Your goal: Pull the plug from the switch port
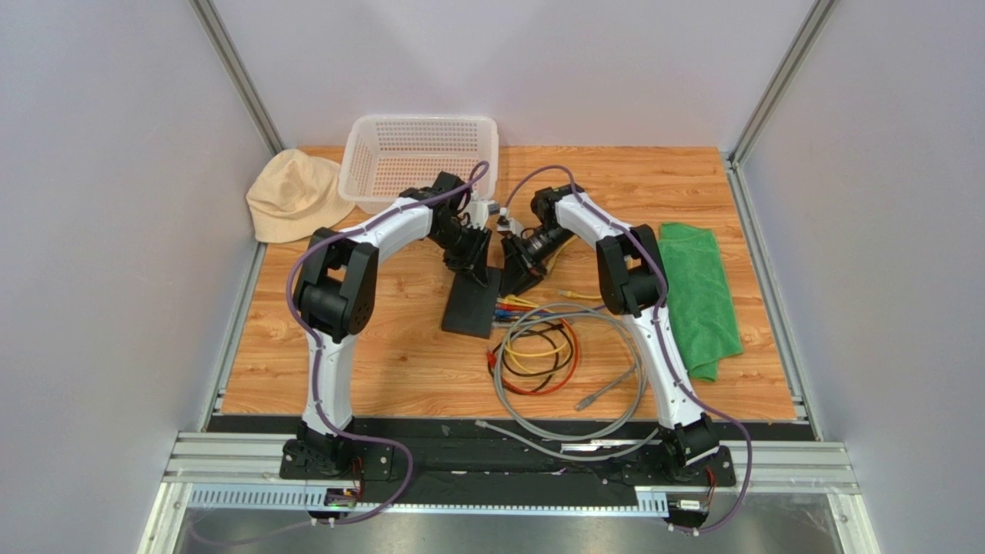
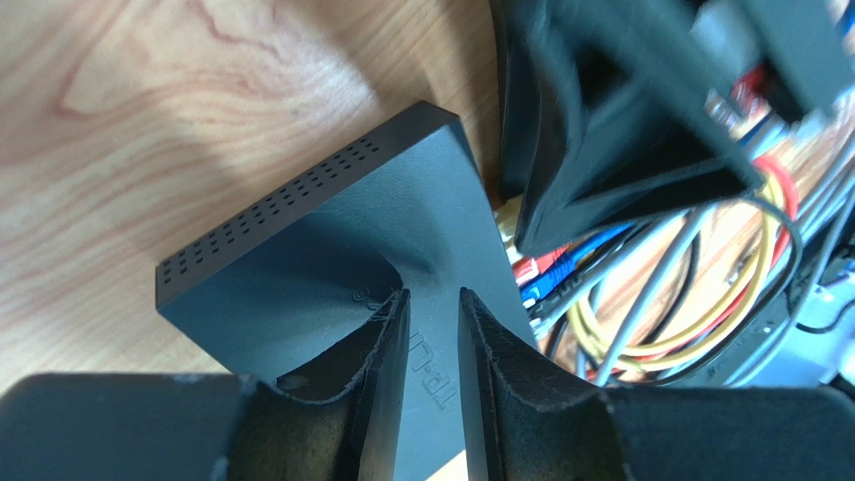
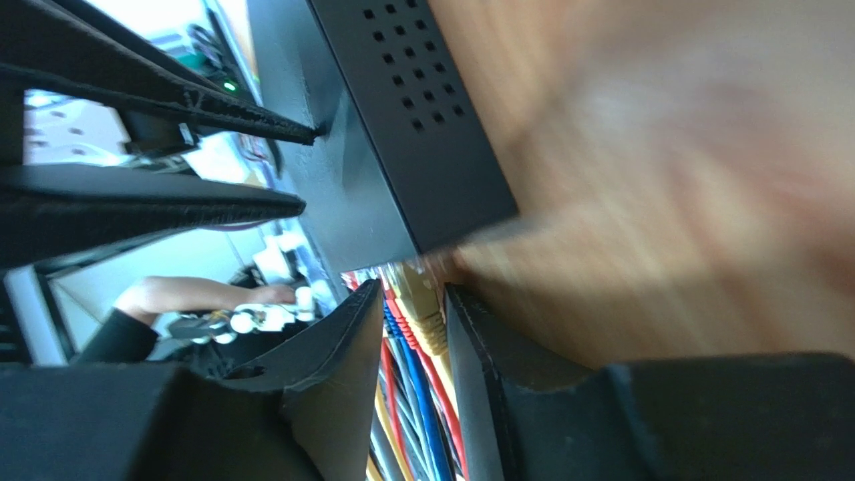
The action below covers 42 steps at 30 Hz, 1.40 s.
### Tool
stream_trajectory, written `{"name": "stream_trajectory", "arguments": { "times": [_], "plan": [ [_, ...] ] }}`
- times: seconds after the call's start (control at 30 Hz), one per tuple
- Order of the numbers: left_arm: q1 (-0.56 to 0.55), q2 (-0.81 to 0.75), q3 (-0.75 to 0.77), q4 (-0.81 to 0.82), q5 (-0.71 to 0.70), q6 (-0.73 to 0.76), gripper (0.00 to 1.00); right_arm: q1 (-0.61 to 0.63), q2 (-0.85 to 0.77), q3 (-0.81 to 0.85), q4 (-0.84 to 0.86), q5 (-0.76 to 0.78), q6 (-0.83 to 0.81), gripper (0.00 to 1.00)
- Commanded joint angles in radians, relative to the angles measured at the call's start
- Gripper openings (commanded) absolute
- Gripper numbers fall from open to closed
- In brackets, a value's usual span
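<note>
Grey cable (image 1: pixel 497 387) lies looped nearest the arm bases, with a smaller tangle of yellow and red leads (image 1: pixel 543 352) inside the loop. These run up to the switch (image 1: pixel 472 306), which sits mid-worktop (image 1: pixel 382 335) between the two arms.

The right end effector (image 3: pixel 411 296) has its jaws parted on either side of a yellow plug (image 3: pixel 426 311) at the port edge. Red and blue leads crowd in just beside it. The view is smeared, so I cannot tell whether the pads are already biting the plug.

The left end effector (image 2: pixel 434 301) is released, a narrow gap between its fingers and nothing in it. It sits over the switch's flat face, either on it or just above.

The step in hand looks like seating the grip before the pull. To do it well:

- The right jaws should take the yellow plug body alone, not its neighbours.
- They probably need to press the latch tab.
- The pull should run straight out along the port axis.
- The left arm should pin the box so it does not slide along.

The switch is a slim matte-black box with rows of small vent holes along one side. It has raised lettering on top and sockets on the cable side.

Beyond it stand a white basket (image 1: pixel 422 119), a beige cloth (image 1: pixel 289 196) at far left and a green cloth (image 1: pixel 700 300) at right.
</note>
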Motion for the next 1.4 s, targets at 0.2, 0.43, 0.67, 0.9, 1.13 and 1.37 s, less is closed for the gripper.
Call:
{"name": "stream_trajectory", "arguments": {
  "times": [0.2,0.43,0.67,0.9,1.13,1.37],
  "plan": [
    [0.001,0.08,-0.017,-0.001,-0.06,0.003,0.33,0.164,0.003,-0.075,0.022,0.399,-0.015,0.25],
    [0.018,0.075,-0.031,0.012,-0.03,-0.009,0.32,0.174,-0.035,-0.173,0.04,0.543,0.025,0.02],
    [0.026,0.053,-0.046,0.037,0.043,0.014,0.29,0.078,-0.063,-0.229,0.016,0.456,-0.024,0.02],
    [0.014,0.051,-0.059,0.028,0.074,0.03,0.3,0.05,-0.032,-0.153,0.0,0.299,-0.024,0.27],
    [-0.022,0.062,-0.056,0.016,0.074,0.049,0.3,0.066,0.008,-0.14,0.061,0.241,0.076,0.31],
    [-0.023,0.062,-0.056,0.008,0.065,0.052,0.3,0.066,0.018,-0.15,0.088,0.236,0.151,0.35]
  ]
}}
